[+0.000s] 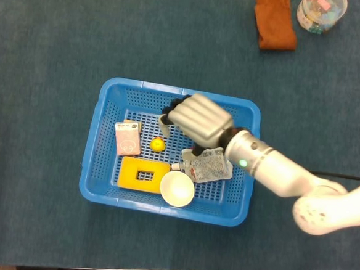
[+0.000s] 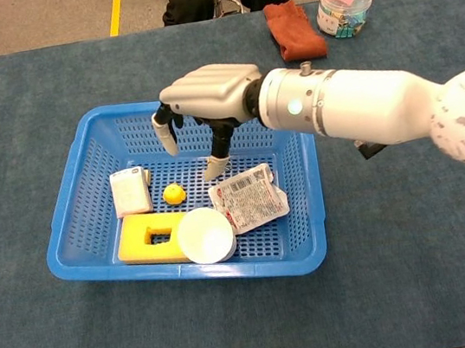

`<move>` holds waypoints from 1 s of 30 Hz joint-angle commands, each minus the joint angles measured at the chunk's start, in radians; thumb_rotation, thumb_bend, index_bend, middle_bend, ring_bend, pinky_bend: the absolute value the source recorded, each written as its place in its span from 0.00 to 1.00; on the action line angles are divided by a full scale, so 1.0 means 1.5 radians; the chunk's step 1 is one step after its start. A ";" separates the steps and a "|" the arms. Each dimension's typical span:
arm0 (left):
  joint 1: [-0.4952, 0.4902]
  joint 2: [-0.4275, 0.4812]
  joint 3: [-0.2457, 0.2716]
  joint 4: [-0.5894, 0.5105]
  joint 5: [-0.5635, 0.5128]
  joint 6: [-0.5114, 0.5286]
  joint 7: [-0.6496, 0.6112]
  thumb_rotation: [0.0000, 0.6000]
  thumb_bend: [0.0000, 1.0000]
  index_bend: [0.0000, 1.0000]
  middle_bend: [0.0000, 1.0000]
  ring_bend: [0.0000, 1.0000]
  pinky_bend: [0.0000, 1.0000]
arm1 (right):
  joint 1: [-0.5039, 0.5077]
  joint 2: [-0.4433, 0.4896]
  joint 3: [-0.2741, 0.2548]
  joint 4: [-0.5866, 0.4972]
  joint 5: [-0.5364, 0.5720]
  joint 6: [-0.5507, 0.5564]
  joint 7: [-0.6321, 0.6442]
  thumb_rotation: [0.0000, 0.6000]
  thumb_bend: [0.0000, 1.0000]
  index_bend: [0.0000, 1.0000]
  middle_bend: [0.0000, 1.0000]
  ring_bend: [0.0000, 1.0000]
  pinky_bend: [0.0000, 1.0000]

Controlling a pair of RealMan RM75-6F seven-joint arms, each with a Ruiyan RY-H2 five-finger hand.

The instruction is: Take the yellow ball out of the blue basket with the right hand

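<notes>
The right hand (image 2: 205,108) hangs over the middle of the blue basket (image 2: 75,175), palm down, holding nothing, its fingers (image 2: 163,137) spread and pointing down into the basket. That wide spread makes sense as a ready shape for closing around something small from above. The yellow ball (image 2: 174,194) lies on the basket floor just below and a little to the robot's left of the fingertips; the hand is near it but not touching it.

The ball sits in a tight spot, which probably explains the steep approach from above. A small white card box (image 2: 131,192) stands just beside it on one side, a yellow block with a cut-out (image 2: 150,236) lies just in front of it, and a binder clip (image 2: 213,165) rests a little behind it, close to where the thumb hangs. A white round bowl (image 2: 206,236) partly covers the block, and a crinkled printed packet (image 2: 248,197) lies beside the bowl, under the wrist in the head view. With neighbours this close, the fingers may nudge the box or clip as they come down.

Beyond the basket on the blue bench (image 2: 418,242) lie an orange cloth (image 2: 294,29) and a clear tub (image 2: 344,5), well apart from the work. The left hand shows in neither view
</notes>
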 commanded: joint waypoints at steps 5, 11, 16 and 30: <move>-0.005 0.002 -0.007 0.006 0.003 -0.006 -0.019 1.00 0.26 0.29 0.30 0.21 0.25 | 0.057 -0.102 -0.021 0.083 0.055 0.052 -0.086 1.00 0.12 0.50 0.38 0.29 0.37; -0.007 0.003 -0.013 0.014 -0.004 -0.010 -0.033 1.00 0.26 0.29 0.30 0.21 0.25 | 0.080 -0.164 -0.033 0.142 0.083 0.064 -0.122 1.00 0.12 0.50 0.38 0.29 0.37; -0.008 0.007 -0.017 0.020 -0.008 -0.013 -0.048 1.00 0.26 0.29 0.30 0.21 0.25 | 0.092 -0.199 -0.039 0.171 0.100 0.071 -0.147 1.00 0.12 0.50 0.38 0.29 0.37; -0.015 0.011 -0.024 0.024 -0.013 -0.024 -0.070 1.00 0.26 0.29 0.30 0.21 0.25 | 0.103 -0.239 -0.049 0.225 0.097 0.079 -0.192 1.00 0.15 0.51 0.38 0.29 0.37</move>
